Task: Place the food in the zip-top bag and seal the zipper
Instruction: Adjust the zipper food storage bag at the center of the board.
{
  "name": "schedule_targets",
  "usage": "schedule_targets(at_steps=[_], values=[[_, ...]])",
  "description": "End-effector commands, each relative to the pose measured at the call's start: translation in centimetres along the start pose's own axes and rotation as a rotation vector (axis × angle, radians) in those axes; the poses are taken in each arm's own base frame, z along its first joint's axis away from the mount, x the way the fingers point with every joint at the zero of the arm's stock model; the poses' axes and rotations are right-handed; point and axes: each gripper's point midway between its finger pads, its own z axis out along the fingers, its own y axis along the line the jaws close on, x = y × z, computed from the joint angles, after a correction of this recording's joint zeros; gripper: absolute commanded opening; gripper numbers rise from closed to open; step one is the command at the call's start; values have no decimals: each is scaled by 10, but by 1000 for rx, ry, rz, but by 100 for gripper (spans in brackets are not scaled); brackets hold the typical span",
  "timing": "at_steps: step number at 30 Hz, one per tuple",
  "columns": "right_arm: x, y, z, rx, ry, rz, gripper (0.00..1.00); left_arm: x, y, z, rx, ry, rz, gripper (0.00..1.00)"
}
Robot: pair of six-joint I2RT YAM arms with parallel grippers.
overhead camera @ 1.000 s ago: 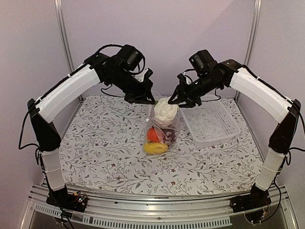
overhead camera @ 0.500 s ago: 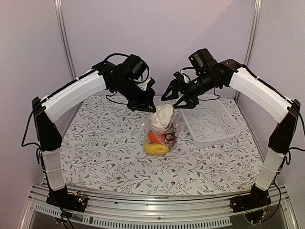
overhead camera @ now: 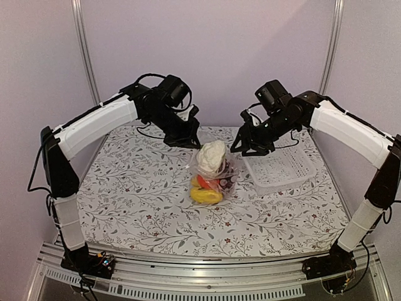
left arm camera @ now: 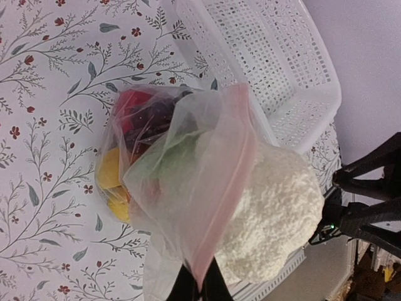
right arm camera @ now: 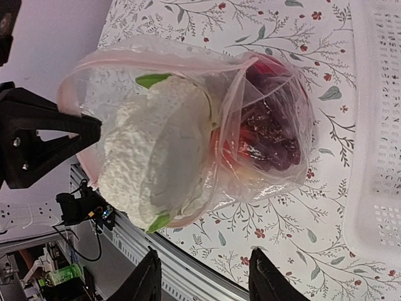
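The clear zip-top bag stands on the table with its mouth open and up. The white cauliflower sticks out of the mouth, above the yellow piece and an orange-red piece. My left gripper is shut on the bag's mouth edge. In the left wrist view its jaws pinch the pinkish zipper beside the cauliflower. My right gripper is open and empty, just right of the bag. In the right wrist view its fingers stand wide apart, short of the bag, the cauliflower and the purple grapes.
The white perforated basket sits empty at the right back, close under my right arm; it also shows in the left wrist view and the right wrist view. The flowered tablecloth covers the table.
My right gripper let go of the bag's mouth, opened, and moved right and down. The bag with the cauliflower sank a little. My left gripper kept its hold on the edge.
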Motion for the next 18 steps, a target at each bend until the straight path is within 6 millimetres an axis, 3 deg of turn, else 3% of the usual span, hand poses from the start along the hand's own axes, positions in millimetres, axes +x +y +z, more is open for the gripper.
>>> schedule_targets(at_steps=[1,10,18], values=[[5,-18,14,45,2,-12,44,-10,-3,-14,29,-43,11,0],[-11,-16,42,26,17,-38,34,-12,-2,-14,37,-42,9,0],[-8,-22,68,18,68,-34,30,-15,-3,-12,40,-46,8,0]])
